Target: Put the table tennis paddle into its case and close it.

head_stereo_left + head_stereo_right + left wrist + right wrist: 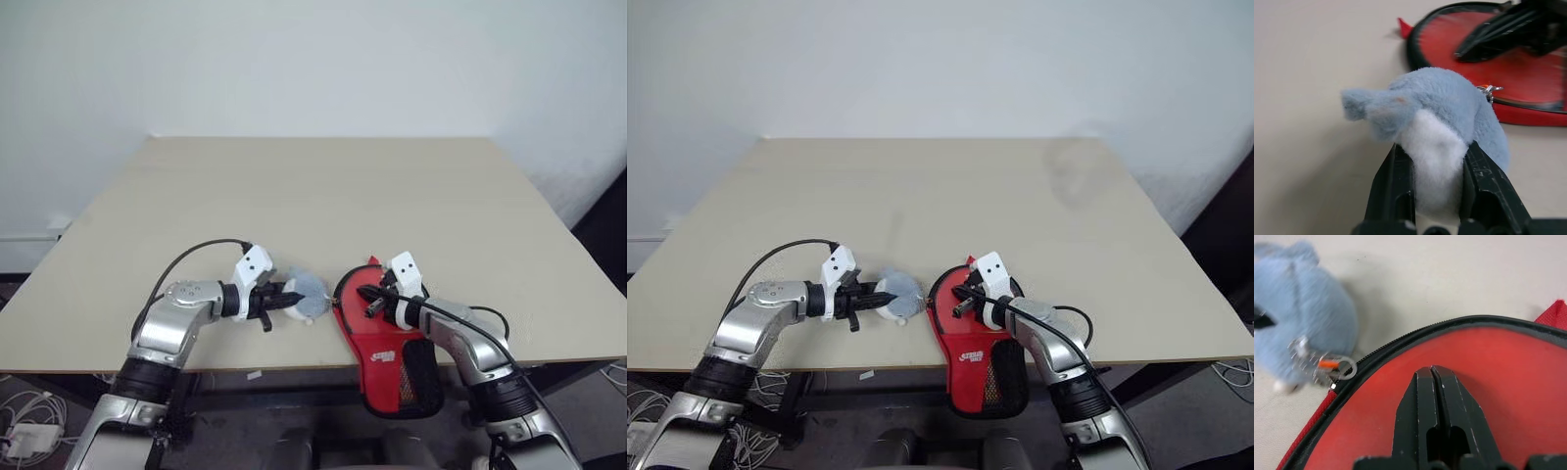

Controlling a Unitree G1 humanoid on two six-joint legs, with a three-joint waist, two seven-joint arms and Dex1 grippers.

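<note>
The red case point(355, 321) lies flat at the table's front edge, and its black mesh end point(421, 377) hangs over the edge. My right gripper point(1432, 369) is shut, its tips resting on the case's round red face inside the black zip trim. A blue and white plush toy point(1440, 98) hangs from the zip by a metal ring point(1334, 367), just left of the case. My left gripper point(294, 297) is shut on the toy's white part. The table tennis paddle is hidden.
The light wooden table point(313, 186) stretches out wide and bare beyond both grippers. Its front edge runs just under the arms. Cables lie on the floor at the lower left point(29, 421).
</note>
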